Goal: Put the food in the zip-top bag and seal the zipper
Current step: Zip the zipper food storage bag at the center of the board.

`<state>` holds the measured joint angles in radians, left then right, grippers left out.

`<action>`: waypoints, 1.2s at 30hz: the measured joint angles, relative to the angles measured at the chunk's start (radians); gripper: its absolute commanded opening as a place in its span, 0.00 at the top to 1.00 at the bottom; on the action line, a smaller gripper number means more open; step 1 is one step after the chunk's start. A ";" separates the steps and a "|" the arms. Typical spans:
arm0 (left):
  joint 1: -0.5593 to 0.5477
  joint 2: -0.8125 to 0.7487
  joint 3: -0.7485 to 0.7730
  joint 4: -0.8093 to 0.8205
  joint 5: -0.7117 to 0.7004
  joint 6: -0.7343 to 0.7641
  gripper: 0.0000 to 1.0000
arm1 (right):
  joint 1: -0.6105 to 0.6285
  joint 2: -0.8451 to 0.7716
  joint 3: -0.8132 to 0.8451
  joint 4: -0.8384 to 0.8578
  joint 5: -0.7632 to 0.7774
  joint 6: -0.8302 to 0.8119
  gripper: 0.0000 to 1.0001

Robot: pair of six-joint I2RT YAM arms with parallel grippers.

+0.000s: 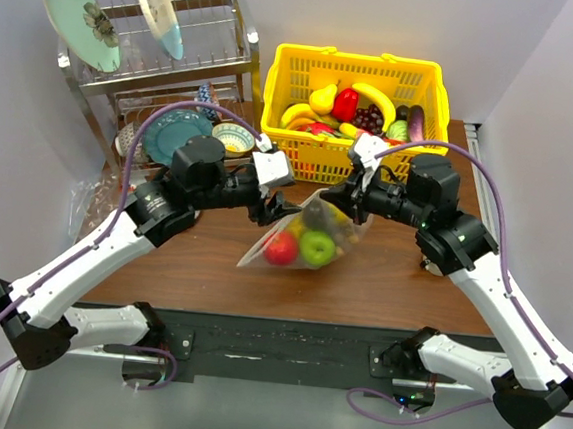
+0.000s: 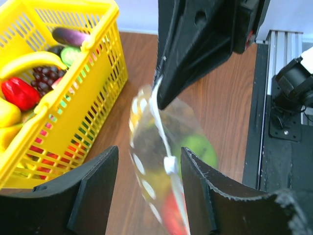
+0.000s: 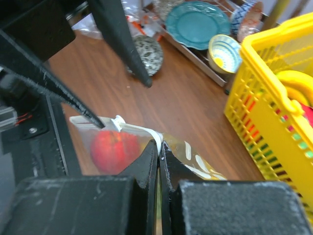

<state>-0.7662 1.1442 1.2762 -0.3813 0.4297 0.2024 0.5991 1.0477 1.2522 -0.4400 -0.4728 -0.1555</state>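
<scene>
1. Plastic zip-top bag, clear and see-through (image 1: pixel 261 253) (image 3: pixel 84 135): it hangs above the brown wooden table (image 1: pixel 370 287) between the two arms, just in front of the basket, with its mouth edge raised and its body sagging below it.
2. Zipper, a thin pale press-strip along the bag's mouth (image 3: pixel 138 128) (image 2: pixel 164 143): it runs from the right gripper's pinch out toward the left gripper. Whether it is pressed together along its length I cannot tell.
3. Red round fruit (image 1: pixel 281 248) (image 3: pixel 115 149): inside the bag, low down, at the end nearer the left arm.
4. Green apple-like ball (image 1: pixel 317 247) (image 2: pixel 200 149): inside the bag, touching the red fruit on its right. More pale and yellowish shapes lie behind them, too blurred to name.
5. Right gripper, black, two-fingered (image 1: pixel 336 201) (image 3: pixel 160 149) (image 2: pixel 161 100): its jaws are pressed together on the bag's mouth edge, holding it up.
6. Left gripper, black, two-fingered (image 1: pixel 272 211) (image 2: pixel 149 151): its jaws stand apart with the bag's edge between them, clamped on nothing. One fingertip (image 3: pixel 100 125) sits at the strip's small end tab.
7. Yellow slatted plastic basket (image 1: pixel 277 93) (image 2: pixel 105 73): at the far side of the table, holding yellow bananas (image 1: pixel 372 97), a dark purple eggplant (image 1: pixel 416 123), dark grapes (image 1: pixel 370 116) and a red pepper (image 1: pixel 345 103).
8. Metal dish rack (image 1: pixel 234 64): to the left of the basket, with two plates upright on top and a teal plate (image 1: pixel 178 135) below.
</scene>
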 measured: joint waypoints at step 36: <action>0.000 0.020 -0.030 -0.010 0.041 0.006 0.66 | 0.000 -0.004 -0.012 0.015 -0.090 0.002 1.00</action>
<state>-0.7662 1.1641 1.2461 -0.3916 0.4706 0.2081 0.5991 1.0439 1.2404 -0.4248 -0.5632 -0.1535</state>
